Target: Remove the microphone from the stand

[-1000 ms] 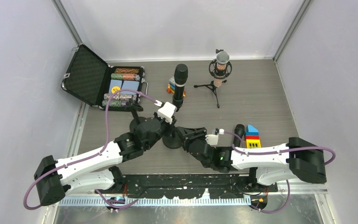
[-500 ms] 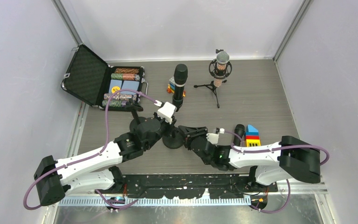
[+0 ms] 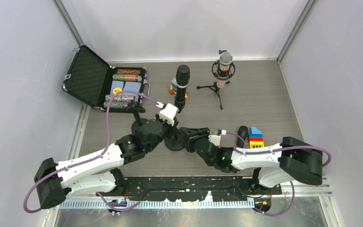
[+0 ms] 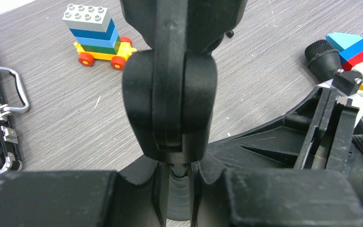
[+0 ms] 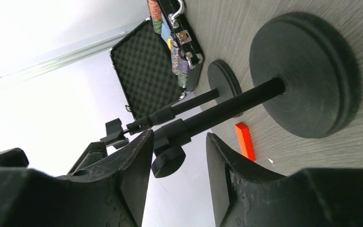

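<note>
A black microphone [image 3: 181,87] stands upright in the clip of a black stand with a round base [image 3: 174,143] at the table's middle. My left gripper [image 3: 170,126] is shut on the stand's thin pole just under the clip [image 4: 170,99]; in the left wrist view the pole sits between the left gripper's [image 4: 178,176] fingers. My right gripper [image 3: 185,134] is open and empty, level with the pole from the right. In the right wrist view the pole [image 5: 227,109] and base [image 5: 305,75] lie just beyond the right gripper [image 5: 179,142].
An open black case [image 3: 104,82] of poker chips lies at the back left. A silver-headed microphone on a tripod [image 3: 223,71] stands at the back. A toy brick car [image 3: 173,88], a brick stack [image 3: 255,137] and a lying black microphone [image 3: 242,132] are near. An orange brick [image 5: 244,141] lies by the base.
My right gripper has moved left, closer to the stand's pole, and stays open. The left arm, the stand and the microphone have not moved.
</note>
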`<act>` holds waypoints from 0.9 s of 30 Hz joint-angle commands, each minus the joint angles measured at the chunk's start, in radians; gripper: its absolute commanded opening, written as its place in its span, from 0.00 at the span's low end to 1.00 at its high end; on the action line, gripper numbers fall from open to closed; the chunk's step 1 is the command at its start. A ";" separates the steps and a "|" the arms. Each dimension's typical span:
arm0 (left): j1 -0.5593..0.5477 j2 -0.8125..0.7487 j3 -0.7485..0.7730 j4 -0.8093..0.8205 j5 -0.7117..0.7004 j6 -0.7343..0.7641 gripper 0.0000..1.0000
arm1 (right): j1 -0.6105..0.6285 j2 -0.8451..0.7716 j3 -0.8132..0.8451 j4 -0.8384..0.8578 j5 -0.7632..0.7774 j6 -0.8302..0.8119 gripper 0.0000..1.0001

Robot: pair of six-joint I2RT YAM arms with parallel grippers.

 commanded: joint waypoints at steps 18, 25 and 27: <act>-0.003 -0.032 -0.008 0.023 -0.024 0.004 0.00 | 0.007 0.013 0.027 0.103 -0.062 0.283 0.35; -0.003 -0.024 -0.001 0.025 -0.023 0.007 0.00 | 0.007 -0.052 0.017 0.015 -0.011 0.279 0.33; -0.003 -0.019 0.000 0.027 -0.020 0.007 0.00 | 0.007 -0.051 0.013 0.022 -0.010 0.283 0.32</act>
